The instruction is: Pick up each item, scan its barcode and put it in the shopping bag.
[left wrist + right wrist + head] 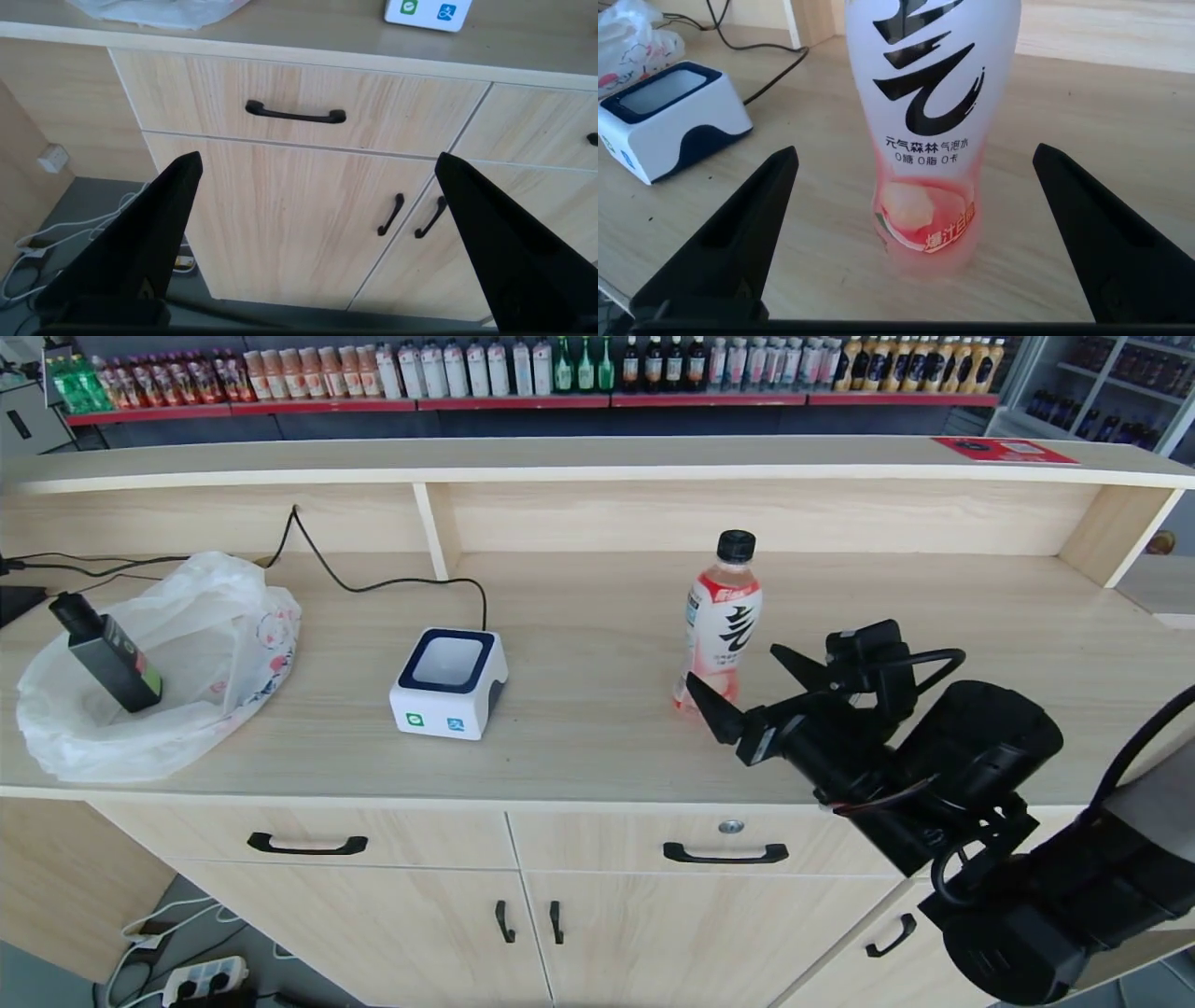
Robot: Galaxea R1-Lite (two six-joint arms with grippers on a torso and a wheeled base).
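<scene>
The right arm reaches in from the near right, low over the counter (579, 747), its wrist angled toward the far left. The right gripper (744, 679) is spread wide. The wrist view shows one black finger (738, 243) on each side of the drink bottle's lower half, with a gap on both sides, so it grips nothing. The left gripper (319, 159) is also spread wide and holds nothing. It hangs below the counter edge, facing the drawer (299, 93) and the cabinet doors.

The drink bottle (719, 616) stands upright right of the counter's middle. It is pale pink with a black cap. Its white label carries one large black brush-stroke character, a row of small print beneath, and a peach picture near the base (I leave the print unread).

The scanner (450, 683), a white box with a dark-framed window on top, sits left of the bottle and well apart from it. It has two small square icons on its near face, one green and one blue. Its black cable (373, 583) runs to the far left.

At the far left lies one white plastic bag (233, 644), open, with one dark bottle (107, 653) leaning inside it.

That makes one bottle on the counter, one in the bag, one scanner and one bag.
</scene>
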